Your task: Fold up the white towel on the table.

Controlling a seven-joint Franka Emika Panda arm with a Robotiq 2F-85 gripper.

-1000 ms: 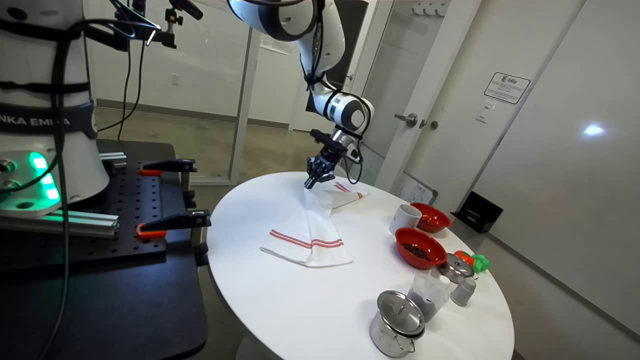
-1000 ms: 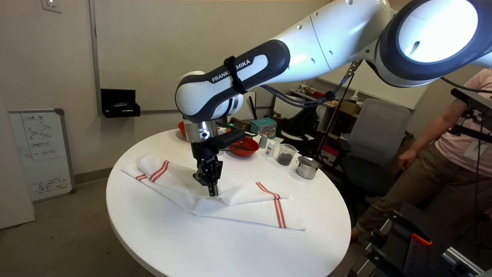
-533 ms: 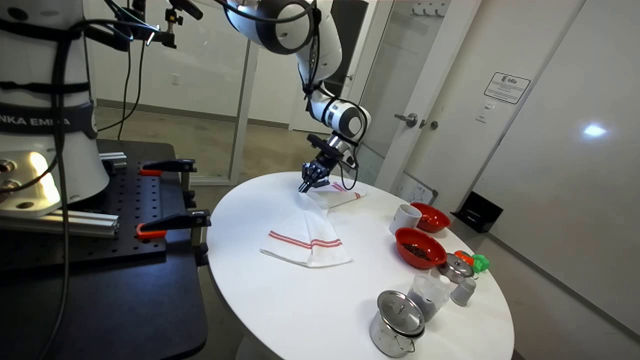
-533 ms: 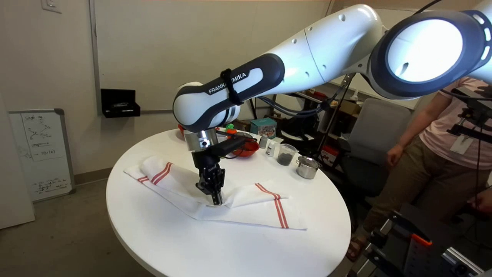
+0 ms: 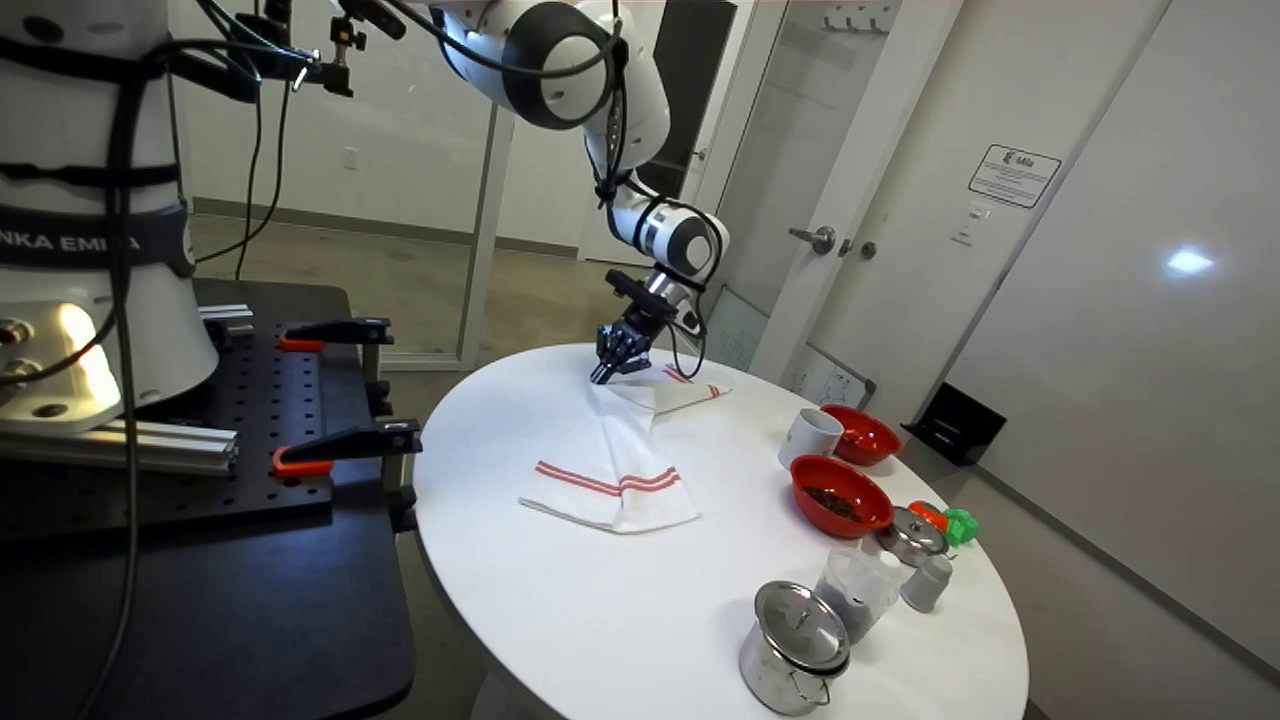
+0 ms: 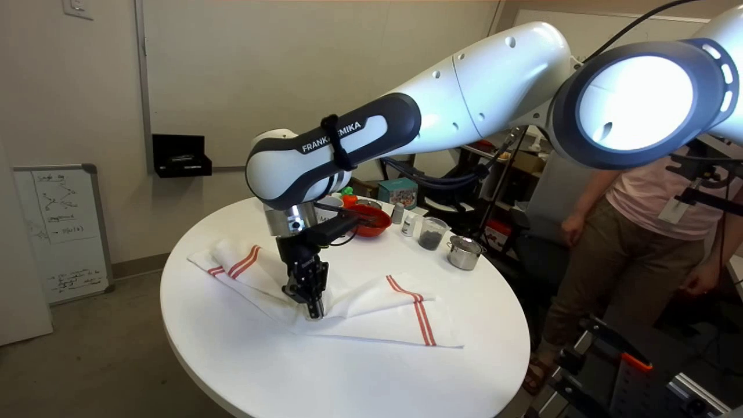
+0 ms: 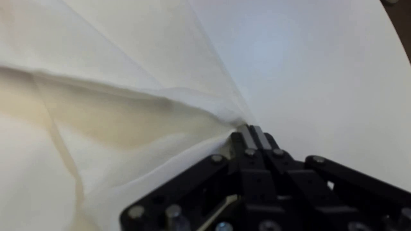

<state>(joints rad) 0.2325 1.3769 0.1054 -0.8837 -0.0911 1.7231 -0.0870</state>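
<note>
While the fingers (image 7: 248, 138) pinch the white towel (image 6: 377, 299), it lies spread to either side.

"FRANK" and "MIKA" flank a strap (image 6: 338, 144) on the robot arm (image 6: 432, 107), "NKA EMI" marks its base (image 5: 65, 242), "Mila" a wall sign (image 5: 1014, 176); on a small whiteboard (image 6: 81, 249) the handwriting (image 6: 58, 202) is unclear

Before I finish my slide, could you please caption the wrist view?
Closed gripper pinching the white towel, creases converging at the grip, the table alongside.
</note>
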